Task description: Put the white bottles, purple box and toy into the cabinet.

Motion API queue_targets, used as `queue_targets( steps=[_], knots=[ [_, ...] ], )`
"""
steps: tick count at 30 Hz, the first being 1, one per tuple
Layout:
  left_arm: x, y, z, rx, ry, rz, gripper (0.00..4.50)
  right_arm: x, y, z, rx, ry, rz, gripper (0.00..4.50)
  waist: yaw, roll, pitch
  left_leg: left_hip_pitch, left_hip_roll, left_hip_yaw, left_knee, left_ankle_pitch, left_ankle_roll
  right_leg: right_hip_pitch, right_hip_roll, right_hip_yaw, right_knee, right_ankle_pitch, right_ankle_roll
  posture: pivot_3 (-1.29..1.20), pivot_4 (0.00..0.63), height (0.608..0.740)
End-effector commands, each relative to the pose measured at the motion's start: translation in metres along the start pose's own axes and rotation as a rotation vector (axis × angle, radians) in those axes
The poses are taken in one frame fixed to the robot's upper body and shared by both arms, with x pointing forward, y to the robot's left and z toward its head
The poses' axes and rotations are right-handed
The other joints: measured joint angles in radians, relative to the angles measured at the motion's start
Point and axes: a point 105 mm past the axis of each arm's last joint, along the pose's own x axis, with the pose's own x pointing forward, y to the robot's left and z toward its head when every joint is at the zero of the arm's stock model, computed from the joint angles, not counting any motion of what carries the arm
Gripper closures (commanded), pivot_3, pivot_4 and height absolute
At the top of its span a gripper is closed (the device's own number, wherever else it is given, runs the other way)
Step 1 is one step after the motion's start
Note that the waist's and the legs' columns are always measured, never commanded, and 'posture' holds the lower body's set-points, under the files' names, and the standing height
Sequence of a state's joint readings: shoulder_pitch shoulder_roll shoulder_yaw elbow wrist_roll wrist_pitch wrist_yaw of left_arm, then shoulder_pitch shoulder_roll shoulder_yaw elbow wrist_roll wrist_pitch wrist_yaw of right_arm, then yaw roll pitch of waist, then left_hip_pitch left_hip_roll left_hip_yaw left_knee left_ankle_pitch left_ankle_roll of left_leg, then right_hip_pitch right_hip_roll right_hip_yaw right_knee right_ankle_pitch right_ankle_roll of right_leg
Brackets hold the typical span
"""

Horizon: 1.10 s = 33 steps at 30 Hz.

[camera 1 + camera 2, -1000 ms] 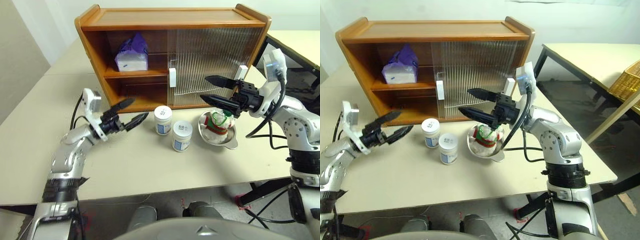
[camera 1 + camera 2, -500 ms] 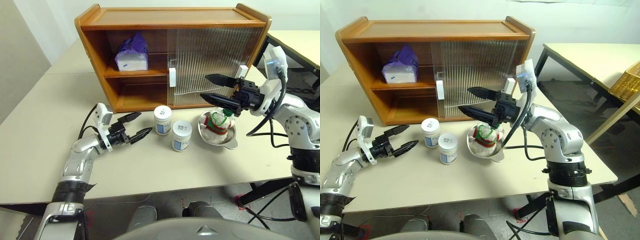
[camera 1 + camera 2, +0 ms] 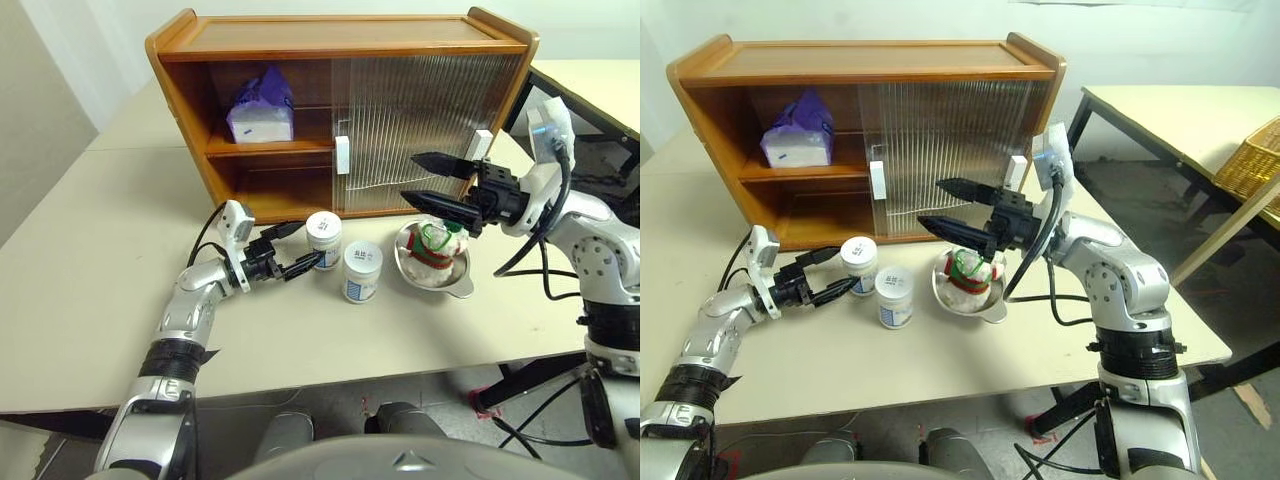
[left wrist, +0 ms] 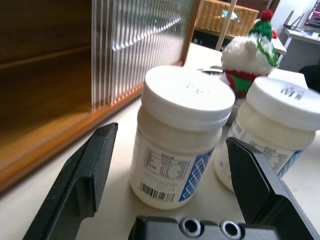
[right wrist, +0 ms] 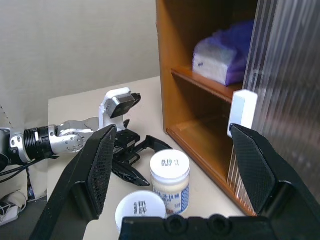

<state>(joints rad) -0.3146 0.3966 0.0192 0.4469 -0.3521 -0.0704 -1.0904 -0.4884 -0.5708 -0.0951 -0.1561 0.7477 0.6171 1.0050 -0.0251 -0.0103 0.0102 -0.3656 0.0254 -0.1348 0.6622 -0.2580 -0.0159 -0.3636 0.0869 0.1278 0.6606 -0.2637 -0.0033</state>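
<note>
Our left gripper (image 3: 300,254) sits low over the surface (image 3: 90,260), its fingers (image 4: 82,175) spread wide on either side of the near bottle (image 3: 324,239). In the left wrist view that bottle stands upright between the two fingers with a gap on each side, so nothing is gripped. The second bottle (image 3: 363,272) stands upright just beside the first, a little closer to us and towards the bowl (image 3: 430,268). Both bottles rest on the surface in front of the cabinet (image 3: 340,110).

Our right gripper (image 3: 437,183) hangs above the bowl, pointing left, with its fingers (image 5: 97,170) wide apart and holding nothing. The toy (image 3: 437,244) lies in the bowl, below that gripper; we see its green hat and red pompom in the left wrist view.

The box (image 3: 262,108) sits on the upper shelf at the left end of the cabinet, where the sliding door (image 3: 420,130) leaves the shelves uncovered. The lower shelf on that open side is bare wood. The ribbed door covers the right part of the cabinet, with white handles (image 3: 343,155) at its edges.
</note>
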Motion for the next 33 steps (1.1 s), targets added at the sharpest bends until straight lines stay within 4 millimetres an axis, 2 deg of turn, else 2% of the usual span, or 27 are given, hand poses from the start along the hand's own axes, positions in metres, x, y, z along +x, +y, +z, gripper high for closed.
queue_targets(
  steps=[1, 22, 33],
  knots=[
    [0.005, -0.002, -0.001, 0.018, 0.013, -0.023, 0.02, -0.002, 0.002, 0.000, -0.009, 0.005, -0.006, 0.00, -0.002, 0.000, 0.000, 0.000, 0.000, 0.000, 0.000, 0.000, 0.000, 0.000, 0.000, 0.000, 0.000, 0.000, 0.000, -0.06, 0.000, 0.740],
    [0.016, -0.003, -0.009, 0.036, 0.049, -0.046, 0.02, -0.004, 0.003, 0.000, -0.012, -0.003, -0.018, 0.00, -0.007, 0.000, 0.000, 0.000, -0.001, 0.000, 0.001, 0.000, 0.001, 0.001, -0.001, 0.000, 0.000, 0.000, 0.002, -0.08, 0.000, 0.740],
    [0.014, 0.000, -0.013, 0.031, 0.059, -0.032, 0.02, -0.003, 0.003, 0.001, -0.015, -0.006, -0.017, 0.00, -0.008, 0.000, 0.000, 0.000, -0.001, 0.001, 0.001, 0.001, 0.001, 0.001, -0.001, 0.000, 0.000, 0.000, 0.003, -0.08, 0.000, 0.740]
  ],
)
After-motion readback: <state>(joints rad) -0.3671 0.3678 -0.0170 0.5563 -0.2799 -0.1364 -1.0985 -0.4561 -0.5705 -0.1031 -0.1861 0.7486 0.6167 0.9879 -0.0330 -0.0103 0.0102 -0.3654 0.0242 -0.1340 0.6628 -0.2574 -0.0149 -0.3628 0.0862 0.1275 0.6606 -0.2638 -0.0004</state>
